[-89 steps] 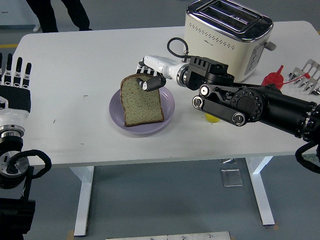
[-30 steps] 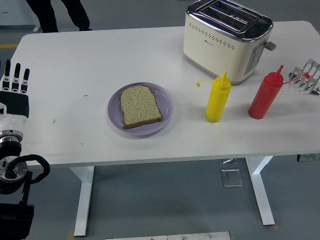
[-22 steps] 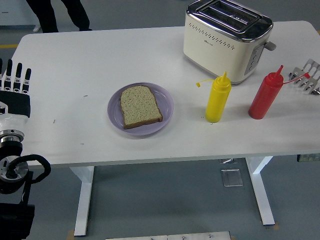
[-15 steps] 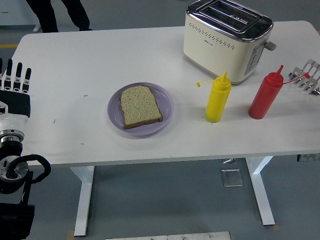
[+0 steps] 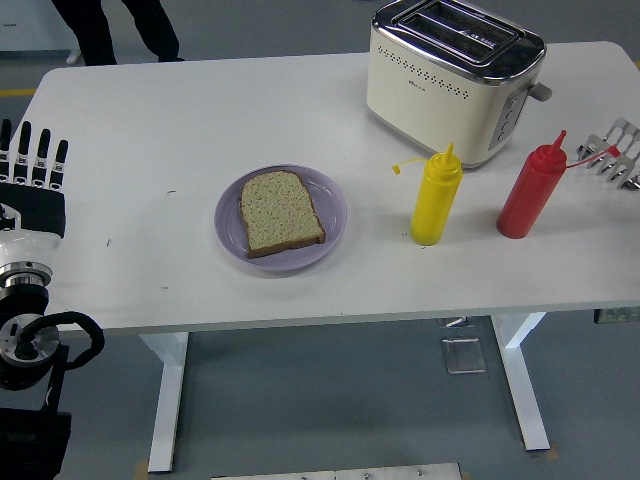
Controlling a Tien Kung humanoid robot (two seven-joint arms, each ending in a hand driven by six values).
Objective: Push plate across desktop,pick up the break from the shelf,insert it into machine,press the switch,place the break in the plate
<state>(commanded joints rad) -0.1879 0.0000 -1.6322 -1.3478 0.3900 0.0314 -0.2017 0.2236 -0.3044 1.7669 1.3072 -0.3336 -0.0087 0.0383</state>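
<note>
left hand [image 5: 30,170]: sits at the far left edge, partly cut off by the frame; fingers straight and pointing up, released, nothing in it. The arm below it drops off past the near edge of the surface.
person [image 5: 115,28]: only dark trouser legs at the top left behind the far side, the rest cropped out.
surface [image 5: 180,120]: white, a few tiny dark specks on the left half, too small to tell what they are.
plate [image 5: 334,205]: lilac, round, a bit left of centre and toward the near edge.
bread [image 5: 281,212]: one slice lying flat inside the plate, rounded top toward the far side, takes up most of the middle.
yellow bottle [image 5: 436,198]: squeeze bottle, upright, right of the plate and apart from it; its cap dangles off to the left of the nozzle.
toaster [image 5: 450,75]: cream with a chrome top, far right part of the surface, behind the bottles; slots look dark, can't tell what's in them. Lever sticks out on its right end.
red bottle [image 5: 530,192]: upright, just right of the yellow one.
rack [image 5: 615,150]: metal wire thing at the right edge, mostly cut off.
right hand: nowhere in the shot.
</note>
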